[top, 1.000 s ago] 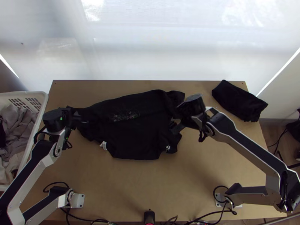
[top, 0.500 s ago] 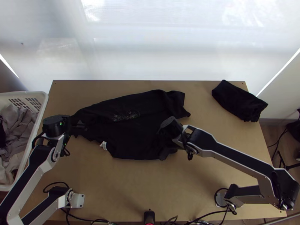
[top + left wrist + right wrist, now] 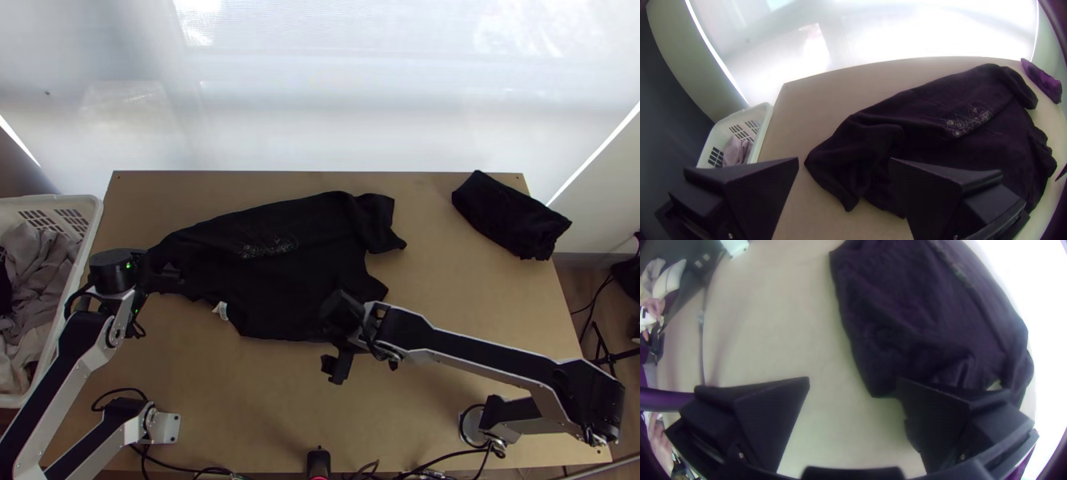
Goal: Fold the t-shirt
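the black t-shirt (image 3: 280, 280) was spread unevenly on the table (image 3: 256, 400), right of the basket (image 3: 94, 220). nearer the basket, the left gripper (image 3: 170, 270) was opened wide; farther right of it, the right gripper (image 3: 330, 346) was opened wide too. nothing was gripped by either.

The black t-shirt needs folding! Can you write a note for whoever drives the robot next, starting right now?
Left pincer: open, empty, by the shirt's rumpled left end.
Right pincer: open, empty, by the shirt's near edge.
T-shirt: loosely spread on the table, pattern facing up.
Also around: a dark cloth bundle at the far right, a white basket of clothes at the left.
Done: no finished fold that I can make out.
Left: probably smooth it, then fold.
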